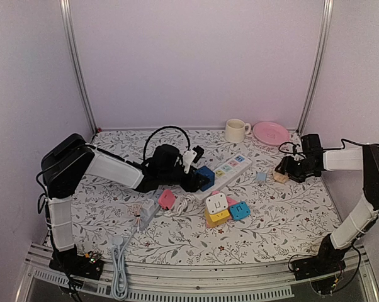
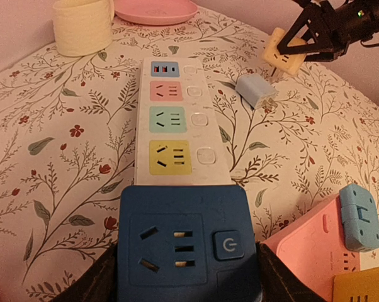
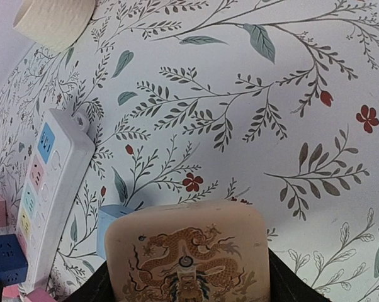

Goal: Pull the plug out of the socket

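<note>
Clamping a dark blue square socket cube by its 2 sides, the left gripper sits low over the floral tablecloth, its arm stretched rightward from the left base. The cube's far edge meets the near end of the long white power strip; I cannot tell whether they are joined. Only the left wrist view shows the cube's pin holes and power button.

Just right of the strip lies a small pale blue plug. Beyond it, the right gripper is opening around the cream square plug block, well apart from the strip. That arm rises from its base, with the forearm reaching level to the left. Only the right wrist view shows the dragon print on the block.

Farthest back stand a cream mug and a pink plate.
</note>
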`<state>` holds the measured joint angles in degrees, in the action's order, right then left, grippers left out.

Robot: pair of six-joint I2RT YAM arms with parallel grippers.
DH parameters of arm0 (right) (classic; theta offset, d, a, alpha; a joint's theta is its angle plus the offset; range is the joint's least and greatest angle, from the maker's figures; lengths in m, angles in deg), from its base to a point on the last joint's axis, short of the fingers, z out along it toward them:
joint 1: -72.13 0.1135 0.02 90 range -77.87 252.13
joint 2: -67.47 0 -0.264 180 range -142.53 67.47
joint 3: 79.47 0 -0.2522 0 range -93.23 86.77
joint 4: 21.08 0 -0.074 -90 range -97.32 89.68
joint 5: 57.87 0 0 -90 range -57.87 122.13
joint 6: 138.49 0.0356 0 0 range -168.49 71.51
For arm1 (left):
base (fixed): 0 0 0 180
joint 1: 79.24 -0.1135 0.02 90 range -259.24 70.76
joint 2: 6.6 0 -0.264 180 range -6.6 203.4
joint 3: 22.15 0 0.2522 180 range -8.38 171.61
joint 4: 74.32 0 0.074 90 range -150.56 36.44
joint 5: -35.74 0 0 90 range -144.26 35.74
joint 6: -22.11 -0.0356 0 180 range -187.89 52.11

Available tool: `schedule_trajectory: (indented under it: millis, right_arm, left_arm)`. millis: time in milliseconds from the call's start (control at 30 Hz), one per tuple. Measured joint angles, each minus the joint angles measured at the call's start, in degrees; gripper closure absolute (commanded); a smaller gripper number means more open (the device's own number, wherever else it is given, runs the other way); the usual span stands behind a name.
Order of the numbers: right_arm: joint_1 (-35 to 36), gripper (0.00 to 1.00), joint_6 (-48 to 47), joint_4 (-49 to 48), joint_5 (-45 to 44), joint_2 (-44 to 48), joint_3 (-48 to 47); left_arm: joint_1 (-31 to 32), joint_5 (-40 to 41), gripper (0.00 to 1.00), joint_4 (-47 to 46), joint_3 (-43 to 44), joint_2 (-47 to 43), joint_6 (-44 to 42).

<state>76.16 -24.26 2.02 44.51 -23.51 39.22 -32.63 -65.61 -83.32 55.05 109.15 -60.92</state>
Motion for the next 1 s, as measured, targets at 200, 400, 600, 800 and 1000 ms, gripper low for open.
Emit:
schedule_trajectory:
  millis: [200,400,600,800,1000]
  right_arm:
    - [-0.31,0.15,0.13,-0.22,-0.59,1.66,0.04]
    - [-0.31,0.13,-0.63,0.79,-3.30,2.21,-0.20]
    - [-0.31,0.12,-1.88,4.39,-7.98,4.20,-1.97]
    - [-0.26,0.14,-3.30,7.13,-10.47,7.89,-4.44]
    - [4.85,0.30,-3.41,7.15,-8.48,8.20,-7.06]
  left_arm:
    - [0.00,-0.02,1.00,0.57,0.33,0.00,0.04]
    - [0.00,-0.04,1.00,1.27,0.76,0.00,0.04]
    - [0.00,-0.07,1.00,2.14,1.29,-0.02,0.02]
    - [0.02,-0.09,1.00,2.51,1.49,-0.02,0.02]
    - [0.02,-0.15,1.00,2.91,1.88,-0.02,0.11]
